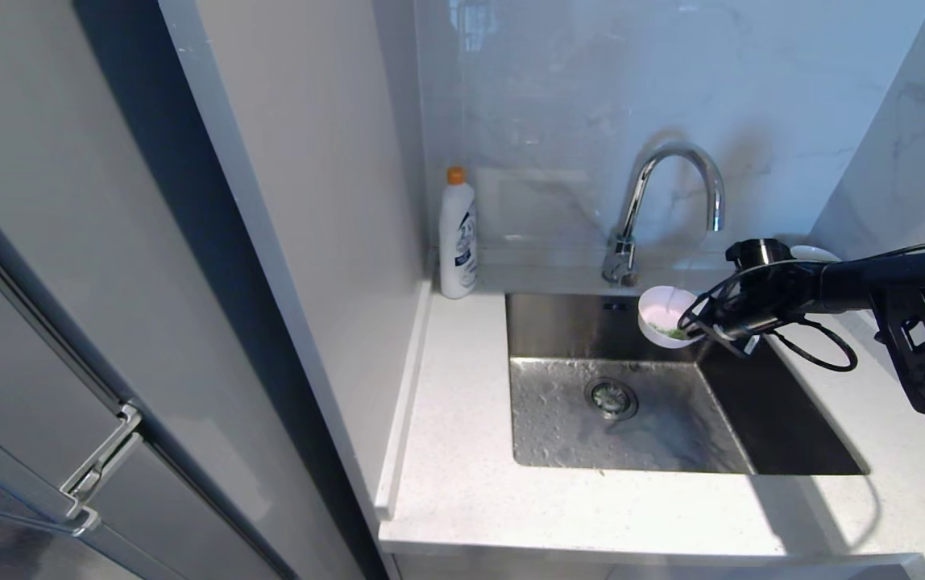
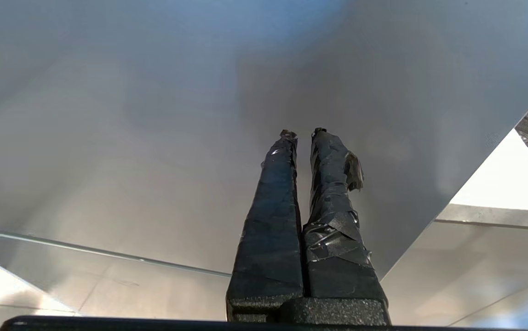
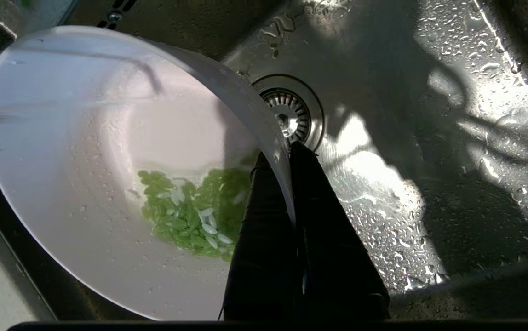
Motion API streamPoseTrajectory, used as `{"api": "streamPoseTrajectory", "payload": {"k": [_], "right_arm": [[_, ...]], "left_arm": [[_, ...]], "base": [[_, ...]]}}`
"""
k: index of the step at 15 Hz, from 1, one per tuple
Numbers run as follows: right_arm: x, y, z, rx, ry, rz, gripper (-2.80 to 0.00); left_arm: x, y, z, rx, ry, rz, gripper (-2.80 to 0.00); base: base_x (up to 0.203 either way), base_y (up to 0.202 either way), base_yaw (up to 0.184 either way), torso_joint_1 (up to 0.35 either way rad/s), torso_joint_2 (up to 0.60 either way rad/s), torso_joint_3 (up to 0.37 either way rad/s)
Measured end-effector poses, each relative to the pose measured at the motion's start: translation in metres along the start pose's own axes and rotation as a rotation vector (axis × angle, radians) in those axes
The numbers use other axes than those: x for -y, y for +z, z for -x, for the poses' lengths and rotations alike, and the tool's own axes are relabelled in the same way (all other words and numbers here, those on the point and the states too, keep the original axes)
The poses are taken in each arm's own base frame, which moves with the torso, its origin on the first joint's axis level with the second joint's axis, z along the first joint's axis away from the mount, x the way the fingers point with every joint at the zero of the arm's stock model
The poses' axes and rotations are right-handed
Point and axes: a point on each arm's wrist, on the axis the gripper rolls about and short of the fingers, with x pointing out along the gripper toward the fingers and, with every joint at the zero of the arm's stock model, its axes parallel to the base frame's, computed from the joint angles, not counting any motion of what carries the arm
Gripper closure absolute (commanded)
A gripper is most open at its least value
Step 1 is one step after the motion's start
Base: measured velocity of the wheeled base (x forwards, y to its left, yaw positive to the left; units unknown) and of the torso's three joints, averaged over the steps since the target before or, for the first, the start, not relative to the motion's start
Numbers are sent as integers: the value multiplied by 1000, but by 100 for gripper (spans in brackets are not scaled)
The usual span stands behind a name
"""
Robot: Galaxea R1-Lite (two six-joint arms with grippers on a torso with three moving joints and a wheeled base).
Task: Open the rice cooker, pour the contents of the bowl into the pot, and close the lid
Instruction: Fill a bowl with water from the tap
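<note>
My right gripper [image 1: 692, 329] is shut on the rim of the small pale pink bowl [image 1: 660, 310] and holds it tilted above the back right part of the steel sink [image 1: 559, 322]. In the right wrist view one finger [image 3: 257, 220] lies inside the bowl [image 3: 84, 161] and the other outside its wall. The contents [image 3: 186, 211], green bits with a few white grains, sit low in the wet bowl next to the inner finger. They also show as green contents [image 1: 674, 332] in the head view. The rice cooker, its pot and its lid are out of view. My left gripper [image 2: 303, 133] hangs shut and empty before a grey panel.
A chrome faucet [image 1: 672, 185] arches over the sink's back edge, close to the bowl. The wet sink has a round drain [image 1: 611, 397]. A white bottle with an orange cap [image 1: 457, 234] stands at the back left of the white counter [image 1: 470, 499]. A tall grey cabinet [image 1: 309, 242] bounds the left.
</note>
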Motion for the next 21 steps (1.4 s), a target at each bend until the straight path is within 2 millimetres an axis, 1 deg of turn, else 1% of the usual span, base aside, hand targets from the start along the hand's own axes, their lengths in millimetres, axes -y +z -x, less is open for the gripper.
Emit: {"api": "streamPoseTrajectory", "payload": {"k": [5,12,21], "right_arm": [[-3,-4,-2,-8,2,6,0],[-3,-4,-2,-9,0,7,0],[0,-5,-8,-2,4,10,0]], "left_arm": [[0,0,0,0,0,0,0],[0,0,0,0,-1,0,0],[0,0,0,0,-2,4,0]], "base": [[0,0,0,0,0,0],[0,0,0,0,0,0],[0,0,0,0,0,0]]}}
